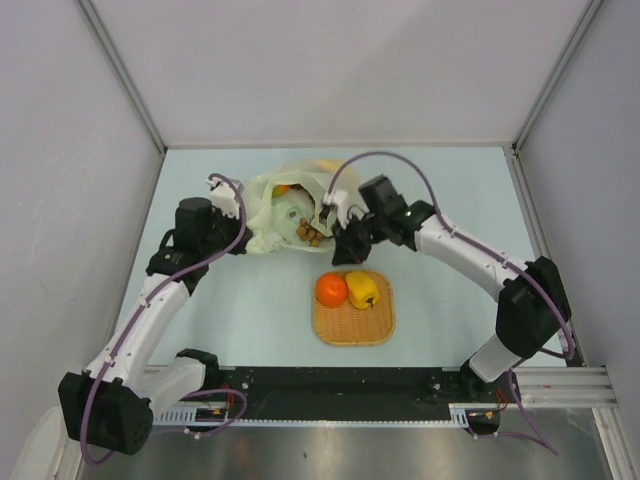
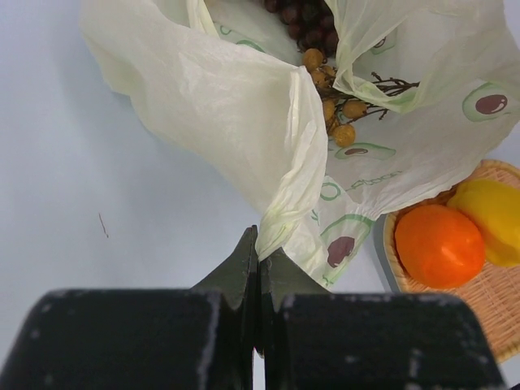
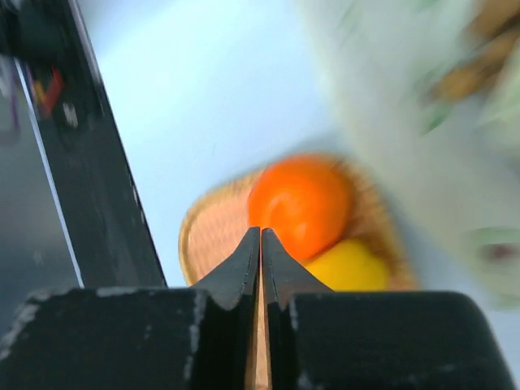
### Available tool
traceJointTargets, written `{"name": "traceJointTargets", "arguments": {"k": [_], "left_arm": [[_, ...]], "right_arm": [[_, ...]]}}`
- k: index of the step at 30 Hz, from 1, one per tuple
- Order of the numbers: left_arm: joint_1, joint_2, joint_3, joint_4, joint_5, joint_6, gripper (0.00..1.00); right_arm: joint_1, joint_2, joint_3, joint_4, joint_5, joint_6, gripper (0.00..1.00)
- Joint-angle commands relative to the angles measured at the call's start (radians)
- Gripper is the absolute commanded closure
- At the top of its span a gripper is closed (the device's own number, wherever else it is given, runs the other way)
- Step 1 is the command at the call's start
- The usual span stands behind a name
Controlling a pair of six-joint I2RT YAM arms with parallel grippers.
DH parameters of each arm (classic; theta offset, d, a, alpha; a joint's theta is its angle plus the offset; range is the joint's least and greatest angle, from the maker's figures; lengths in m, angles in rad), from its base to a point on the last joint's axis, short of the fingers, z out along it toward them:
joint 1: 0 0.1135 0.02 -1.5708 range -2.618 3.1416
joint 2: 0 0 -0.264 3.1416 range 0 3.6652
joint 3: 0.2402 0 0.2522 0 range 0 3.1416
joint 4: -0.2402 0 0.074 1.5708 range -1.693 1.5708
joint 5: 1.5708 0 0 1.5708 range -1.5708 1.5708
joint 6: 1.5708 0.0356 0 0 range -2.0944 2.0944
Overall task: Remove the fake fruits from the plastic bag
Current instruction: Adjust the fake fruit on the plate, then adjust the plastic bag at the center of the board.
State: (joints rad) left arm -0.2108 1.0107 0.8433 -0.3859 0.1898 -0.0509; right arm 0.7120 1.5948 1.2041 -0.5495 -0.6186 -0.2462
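Left gripper (image 2: 257, 237) pinches an edge of the plastic bag (image 2: 219, 106), presumably keeping its mouth open around nut cluster (image 2: 335, 114) and grapes (image 2: 305, 20); right gripper (image 3: 260, 234), pressed together and empty, hovers near orange (image 3: 301, 203) and yellow pepper (image 3: 353, 264) on the woven mat (image 3: 215, 236).

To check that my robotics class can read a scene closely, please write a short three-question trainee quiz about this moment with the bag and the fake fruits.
1. True or false: the orange lies on the woven mat.
2. What is the left gripper shut on? A) the plastic bag B) the woven mat C) nothing
3. Name the fruit lying beside the orange on the mat.

Key: 1 true. 2 A. 3 the yellow pepper.
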Motion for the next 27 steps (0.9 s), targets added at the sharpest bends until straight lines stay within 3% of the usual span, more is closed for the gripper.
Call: {"name": "traceJointTargets", "arguments": {"k": [1,6,7,10,13,18,19,22,26,27], "left_arm": [[0.008,-0.038,0.000,0.010,0.060,0.017,1.00],[0.010,-0.040,0.046,0.038,0.095,0.013,1.00],[0.010,-0.038,0.057,0.039,0.105,0.016,0.99],[0.010,-0.023,0.097,0.044,0.114,0.028,1.00],[0.011,-0.006,0.125,0.048,0.109,0.025,1.00],[0.011,0.011,0.181,0.050,0.126,0.017,1.00],[0.011,0.012,0.191,0.041,0.131,0.020,1.00],[0.011,0.022,0.215,0.028,0.152,0.034,1.00],[0.013,0.049,0.203,0.041,0.224,0.002,1.00],[0.011,0.057,0.195,0.047,0.297,-0.022,1.00]], "right_arm": [[-0.082,0.019,0.219,0.091,-0.044,0.201,0.92],[-0.025,0.248,0.450,0.234,0.201,0.242,0.70],[-0.017,0.352,0.573,0.221,0.227,0.242,0.69],[-0.005,0.517,0.724,0.209,0.302,0.236,0.69],[-0.011,0.615,0.787,0.239,0.402,0.240,0.73],[-0.049,0.685,0.773,0.322,0.617,0.277,0.80],[-0.057,0.689,0.764,0.359,0.760,0.278,0.88],[-0.103,0.665,0.721,0.408,0.929,0.272,0.94],[-0.193,0.558,0.586,0.448,0.993,0.256,0.98],[-0.203,0.501,0.501,0.462,1.003,0.249,0.98]]}}
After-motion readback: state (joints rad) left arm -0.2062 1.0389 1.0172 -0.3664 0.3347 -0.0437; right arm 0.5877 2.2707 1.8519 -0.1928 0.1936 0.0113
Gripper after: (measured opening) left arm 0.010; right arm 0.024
